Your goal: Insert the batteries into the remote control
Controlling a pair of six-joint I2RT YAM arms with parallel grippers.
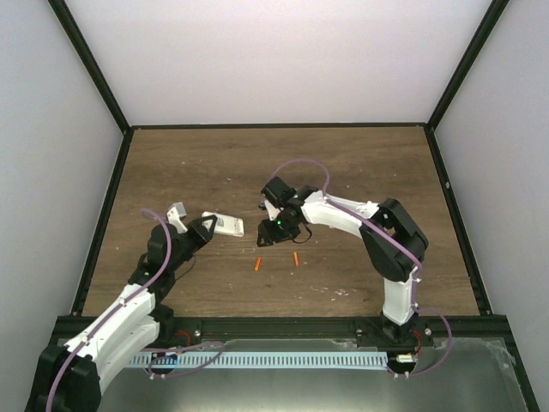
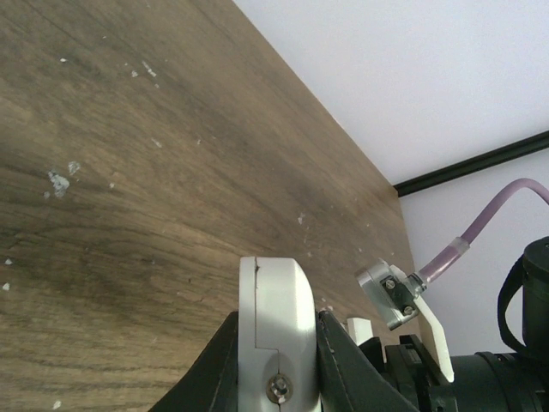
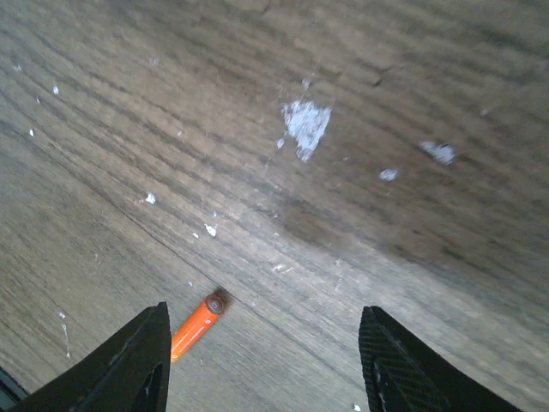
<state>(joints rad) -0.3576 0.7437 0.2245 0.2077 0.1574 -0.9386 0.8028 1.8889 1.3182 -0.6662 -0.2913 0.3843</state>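
Note:
My left gripper [image 1: 204, 229] is shut on the white remote control [image 1: 226, 225] and holds it by one end well above the table. In the left wrist view the remote control [image 2: 276, 287] stands edge-on, pinched between the two black fingers of my left gripper [image 2: 276, 315]. Two orange batteries lie on the wood, one [image 1: 258, 263] to the left and one [image 1: 296, 257] to the right. My right gripper [image 1: 267, 234] hovers just behind them, open and empty. In the right wrist view one battery [image 3: 196, 324] lies beside the left finger of my right gripper [image 3: 264, 311].
The brown wooden table [image 1: 360, 172] is fenced by a black frame [image 1: 274, 126] and white walls. White flecks [image 3: 304, 124] mark the wood. A purple cable [image 1: 300, 165] loops over the right arm.

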